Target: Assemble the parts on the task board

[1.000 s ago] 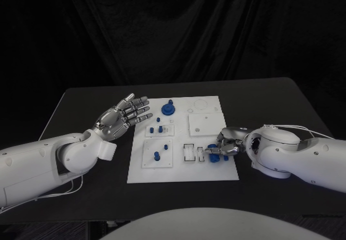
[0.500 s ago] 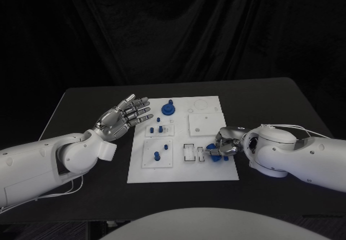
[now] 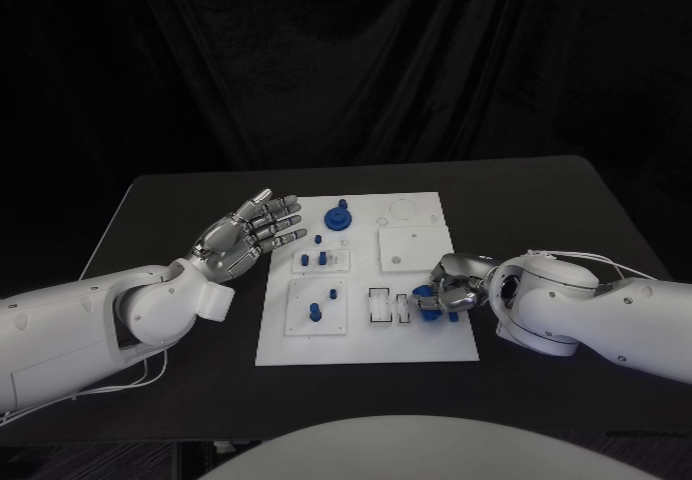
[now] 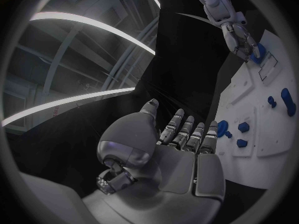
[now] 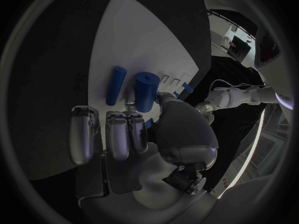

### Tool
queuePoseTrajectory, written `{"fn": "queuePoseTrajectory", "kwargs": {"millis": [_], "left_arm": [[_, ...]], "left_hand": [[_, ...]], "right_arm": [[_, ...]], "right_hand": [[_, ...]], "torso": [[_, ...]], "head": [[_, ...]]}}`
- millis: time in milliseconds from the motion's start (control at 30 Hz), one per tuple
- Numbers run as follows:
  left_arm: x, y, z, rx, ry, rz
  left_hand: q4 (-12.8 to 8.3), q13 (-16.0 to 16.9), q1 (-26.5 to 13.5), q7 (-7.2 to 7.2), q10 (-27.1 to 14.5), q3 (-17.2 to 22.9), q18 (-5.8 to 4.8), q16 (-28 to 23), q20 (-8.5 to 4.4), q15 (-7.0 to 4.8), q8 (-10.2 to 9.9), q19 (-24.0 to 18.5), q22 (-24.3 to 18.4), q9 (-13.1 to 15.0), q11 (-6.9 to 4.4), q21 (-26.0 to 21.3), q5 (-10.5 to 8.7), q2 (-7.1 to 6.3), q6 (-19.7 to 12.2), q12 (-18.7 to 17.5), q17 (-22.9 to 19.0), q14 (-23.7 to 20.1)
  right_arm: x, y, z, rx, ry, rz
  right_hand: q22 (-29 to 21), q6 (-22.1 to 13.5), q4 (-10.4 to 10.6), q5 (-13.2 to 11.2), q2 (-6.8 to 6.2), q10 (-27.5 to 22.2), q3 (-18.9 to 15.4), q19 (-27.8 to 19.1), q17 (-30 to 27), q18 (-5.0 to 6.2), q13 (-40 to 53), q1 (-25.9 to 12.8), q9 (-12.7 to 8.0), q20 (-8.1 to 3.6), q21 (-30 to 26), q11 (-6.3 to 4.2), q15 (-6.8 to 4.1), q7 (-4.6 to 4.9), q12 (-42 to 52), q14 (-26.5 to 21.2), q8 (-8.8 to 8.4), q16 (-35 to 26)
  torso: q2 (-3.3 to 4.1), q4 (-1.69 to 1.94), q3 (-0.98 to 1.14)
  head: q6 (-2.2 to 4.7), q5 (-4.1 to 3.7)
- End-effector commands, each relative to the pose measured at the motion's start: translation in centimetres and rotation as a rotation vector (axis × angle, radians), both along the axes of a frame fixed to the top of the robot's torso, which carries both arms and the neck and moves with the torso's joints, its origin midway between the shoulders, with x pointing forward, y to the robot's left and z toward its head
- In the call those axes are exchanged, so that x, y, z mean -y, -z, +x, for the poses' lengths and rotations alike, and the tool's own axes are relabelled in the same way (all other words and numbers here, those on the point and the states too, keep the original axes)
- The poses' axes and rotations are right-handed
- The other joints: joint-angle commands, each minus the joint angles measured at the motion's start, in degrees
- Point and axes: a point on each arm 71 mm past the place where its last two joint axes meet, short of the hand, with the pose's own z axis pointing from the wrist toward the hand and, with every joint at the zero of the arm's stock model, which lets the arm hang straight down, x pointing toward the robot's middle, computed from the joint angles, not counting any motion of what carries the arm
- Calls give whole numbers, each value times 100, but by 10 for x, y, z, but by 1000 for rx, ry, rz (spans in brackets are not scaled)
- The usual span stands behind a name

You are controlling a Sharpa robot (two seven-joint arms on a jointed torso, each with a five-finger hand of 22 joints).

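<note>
1. Task board [image 3: 418, 345] is lying flat in the middle of the black table [image 3: 173, 200], a white plate carrying several raised white blocks and recesses.
2. Blue parts are standing in those blocks: a low, wide round disc is sitting near the far edge, a pair of short pegs [image 3: 313, 260] is standing in the block below it, and more pegs [image 3: 320, 305] are rising from the near-left block.
3. Right hand [image 3: 449, 290] is resting at the board's right edge, fingers curling in around a thick blue cylinder [image 5: 146, 91]; the right wrist view is showing the thumb and a finger pinching it, its lower end pressed against the white surface.
4. Slimmer blue rod [image 5: 115, 85] is lying on the board just beside that cylinder, apart from the fingers.
5. Left hand [image 3: 245, 235] is hovering above the table just left of the board, palm turned up, fingers spread wide and holding nothing.
6. Right-hand fingers are covering much of the held cylinder in the head view, so whether it is sitting in a slot is impossible to tell; two narrow rectangular slots [image 3: 378, 305] are lying just beside it.
</note>
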Motion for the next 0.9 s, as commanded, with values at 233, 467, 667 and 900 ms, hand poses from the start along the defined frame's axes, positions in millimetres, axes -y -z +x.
{"fn": "queuePoseTrajectory", "kwargs": {"millis": [233, 467, 667, 900], "left_arm": [[0, 0, 0, 5, 8, -16], [2, 0, 0, 4, 11, -16], [2, 0, 0, 3, 11, -16], [2, 1, 0, 3, 13, -16]], "left_hand": [[-13, 5, 60, 522, 19, 38, -118, 24, -14, 16, 32, 34, 0, 3, 28, 24, 22, -11, -11, 22, 6, 8], [-13, 5, 60, 522, 19, 38, -118, 24, -14, 16, 32, 34, 0, 3, 28, 24, 22, -11, -12, 23, 6, 8], [-13, 5, 58, 523, 19, 40, -119, 24, -14, 16, 32, 37, 4, 2, 29, 26, 22, -11, -14, 24, 6, 8], [-13, 5, 58, 523, 19, 40, -119, 24, -14, 16, 32, 37, 4, 2, 29, 26, 22, -11, -14, 24, 6, 8]], "right_arm": [[-1, -10, -4, 28, 86, 194], [-6, -13, -6, 21, 91, 227], [-13, -11, -7, -14, 74, 215], [-22, -8, -6, -45, 57, 195]], "right_hand": [[1281, 39, -649, 263, -81, 604, 949, 305, 1470, -51, 1509, -305, 181, -59, 22, -60, -58, -104, 15, 596, 87, -3], [1282, 52, -613, 108, -95, 604, 1008, 306, 1470, -52, 1509, -420, 232, -61, 27, -63, -60, -109, 15, 596, 91, -3], [1279, 24, -587, -269, -103, 604, 1061, 302, 1454, -50, 1509, -538, 285, -58, 24, -53, -54, -97, 15, 593, 49, -9], [1273, -14, -552, -655, -87, 604, 1080, 293, 1426, -47, 1509, -632, 299, -39, 9, -25, -31, -65, 15, 588, -50, -21]], "torso": [[0, -5, 3], [-3, -3, 4], [-7, 4, -4], [-2, 1, -8]], "head": [[-1, 34], [-1, 35], [-1, 45], [-1, 60]]}}
